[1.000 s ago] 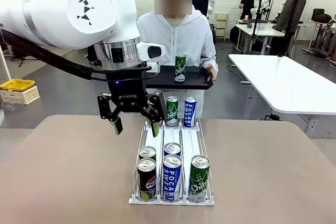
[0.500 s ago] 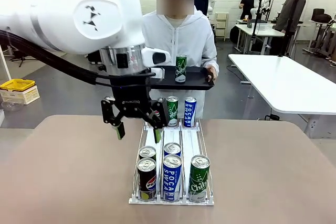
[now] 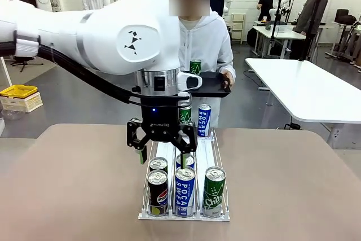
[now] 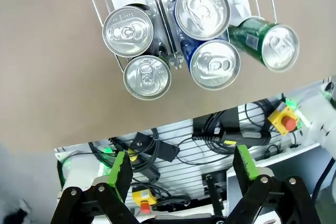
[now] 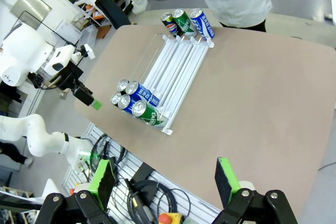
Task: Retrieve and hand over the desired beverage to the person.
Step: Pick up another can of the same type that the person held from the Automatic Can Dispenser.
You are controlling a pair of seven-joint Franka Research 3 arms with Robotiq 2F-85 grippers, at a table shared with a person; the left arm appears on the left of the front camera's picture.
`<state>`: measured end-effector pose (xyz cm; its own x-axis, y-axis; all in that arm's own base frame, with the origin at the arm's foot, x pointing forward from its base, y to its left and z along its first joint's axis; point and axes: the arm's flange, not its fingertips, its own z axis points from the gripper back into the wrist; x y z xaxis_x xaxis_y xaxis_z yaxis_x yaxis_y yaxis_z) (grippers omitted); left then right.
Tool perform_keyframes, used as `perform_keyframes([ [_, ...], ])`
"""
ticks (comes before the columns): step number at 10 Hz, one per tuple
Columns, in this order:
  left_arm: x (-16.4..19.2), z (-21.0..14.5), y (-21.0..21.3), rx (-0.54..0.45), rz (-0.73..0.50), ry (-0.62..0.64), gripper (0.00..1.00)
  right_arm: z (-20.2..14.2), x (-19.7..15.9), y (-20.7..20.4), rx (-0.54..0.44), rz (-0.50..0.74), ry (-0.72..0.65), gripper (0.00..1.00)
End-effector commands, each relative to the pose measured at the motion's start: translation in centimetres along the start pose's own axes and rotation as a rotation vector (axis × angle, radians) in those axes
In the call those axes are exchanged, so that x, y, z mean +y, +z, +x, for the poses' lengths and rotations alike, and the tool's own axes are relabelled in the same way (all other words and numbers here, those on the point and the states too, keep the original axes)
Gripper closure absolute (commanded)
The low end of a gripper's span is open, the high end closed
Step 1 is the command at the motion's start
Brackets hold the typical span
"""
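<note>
Spread wide and empty, the left gripper [image 3: 163, 157] is held above the near end of the wire rack [image 3: 204, 152] on the table [image 3: 73, 184]. Five cans are gathered at that end. A Pepsi can [image 3: 157, 193], a Pocari Sweat can [image 3: 184, 190] and a green Chilsung can [image 3: 214, 191] are lined up in front, with two more behind. Of those, the silver-topped can [image 3: 158, 164] in the left lane is seen just below the parted fingers, untouched. Across the table, a black tray [image 3: 217, 77] bearing a green tray can [image 3: 195, 66] is held by the person [image 3: 206, 43]. The right gripper [image 5: 164, 177] is likewise parted and empty, high above the table.
</note>
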<state>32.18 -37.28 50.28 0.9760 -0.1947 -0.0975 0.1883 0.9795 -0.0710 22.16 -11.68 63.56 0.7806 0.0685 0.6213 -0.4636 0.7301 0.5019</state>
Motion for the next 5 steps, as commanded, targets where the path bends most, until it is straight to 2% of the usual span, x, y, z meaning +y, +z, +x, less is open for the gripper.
perform_keyframes([
  [1, -2.6, 1.1, -0.2, -0.029, 0.028, 0.087, 0.00, 0.1, -0.2, 0.0, -0.005, 0.022, 0.015, 0.00],
  [4, -5.0, 2.8, -2.1, -0.061, 0.045, 0.173, 0.00, 0.1, -0.2, 0.0, -0.005, 0.022, 0.015, 0.00],
  [5, -5.5, 3.2, -2.6, -0.100, 0.060, 0.188, 0.00, 0.1, -0.2, 0.0, -0.005, 0.022, 0.015, 0.00],
])
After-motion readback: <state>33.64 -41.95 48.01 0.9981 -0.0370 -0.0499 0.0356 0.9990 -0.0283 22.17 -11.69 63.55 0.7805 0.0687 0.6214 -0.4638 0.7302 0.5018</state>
